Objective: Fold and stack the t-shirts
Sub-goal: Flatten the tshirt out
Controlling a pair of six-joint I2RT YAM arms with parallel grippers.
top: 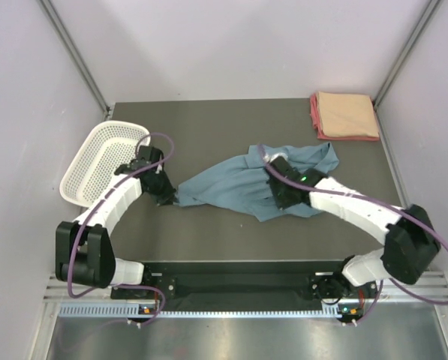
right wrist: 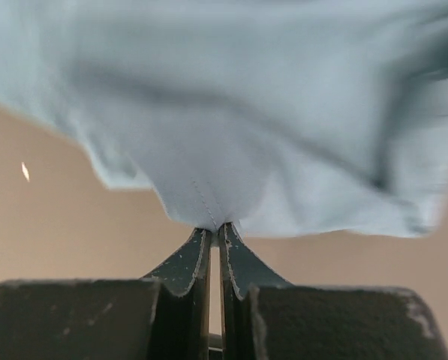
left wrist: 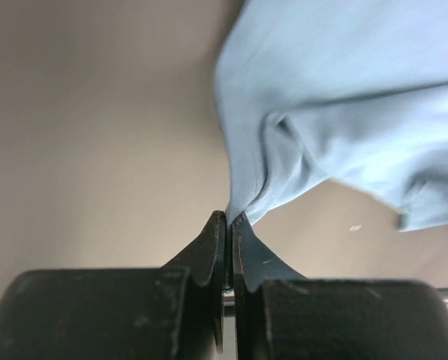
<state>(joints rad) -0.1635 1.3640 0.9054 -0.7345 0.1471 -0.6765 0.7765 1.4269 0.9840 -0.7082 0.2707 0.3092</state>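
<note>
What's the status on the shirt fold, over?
Left hand shut on crumpled blue-grey cloth t-shirt. Right hand shut on it too. Nothing in the way; white plastic mesh basket sits at left.

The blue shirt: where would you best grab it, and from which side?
By its outer edges. The blue shirt lies crumpled with a pointed tip on the left, which the left tool pinches from that side; the right tool pinches a stitched edge from the right.
</note>
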